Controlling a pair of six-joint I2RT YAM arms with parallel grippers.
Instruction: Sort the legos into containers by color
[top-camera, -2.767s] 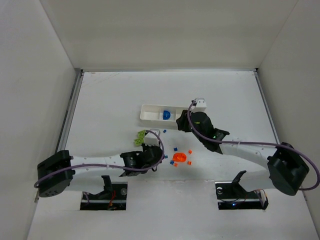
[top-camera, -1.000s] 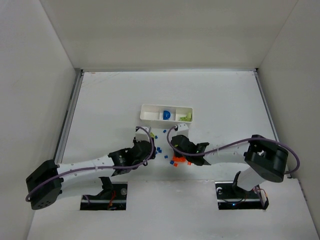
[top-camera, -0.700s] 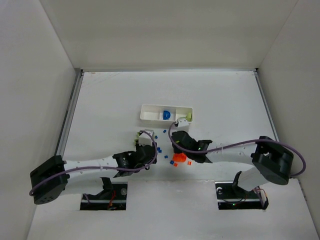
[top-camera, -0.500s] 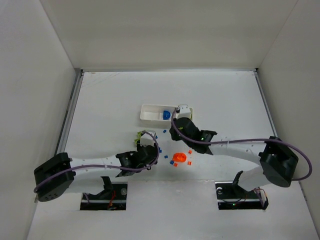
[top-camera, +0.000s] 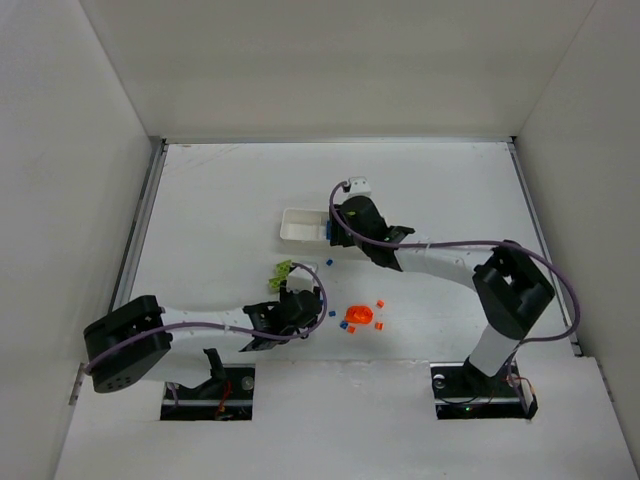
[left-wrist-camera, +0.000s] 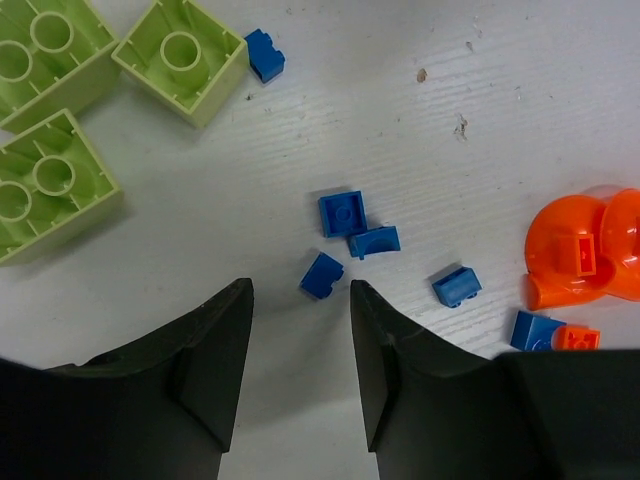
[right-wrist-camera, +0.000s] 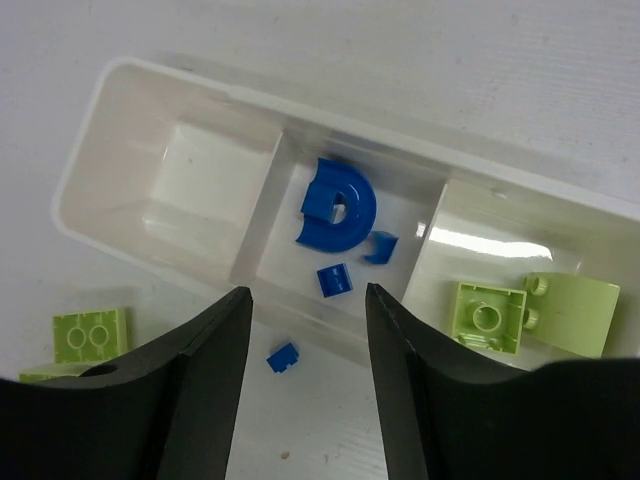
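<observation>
The sorting is begun, but I judge it far from finished. In the white tray (right-wrist-camera: 120, 150), the middle compartment holds the rounded blue piece (right-wrist-camera: 335, 205) and two small blue pieces (right-wrist-camera: 334, 278). One end compartment holds two lime-green bricks (right-wrist-camera: 485, 315). The other end compartment (right-wrist-camera: 205, 185) has nothing in it, so it is probably meant for the orange ones. Much is not yet sorted and lies on the table (left-wrist-camera: 560, 100), on the near side of the tray. There is a group of lime-green bricks (left-wrist-camera: 180, 60), several loose blue pieces (left-wrist-camera: 342, 213), and, a little further from the tray, the rounded orange piece (left-wrist-camera: 585, 260) with a small orange brick (left-wrist-camera: 578, 338) just beside it. One more blue brick (right-wrist-camera: 283, 357) lies just beside the near wall of the tray, outside it. The right gripper (right-wrist-camera: 307, 300) hangs above the tray, over the near wall of the middle compartment; its jaws are apart and nothing is between them. The left gripper (left-wrist-camera: 298, 300) is low over the table among the loose pieces on the near side of the tray. Its jaws are also apart and empty, and one blue piece (left-wrist-camera: 322, 275) lies just in front of the gap. To my judgement all the orange, most of the blue and most of the green remain to be moved.
</observation>
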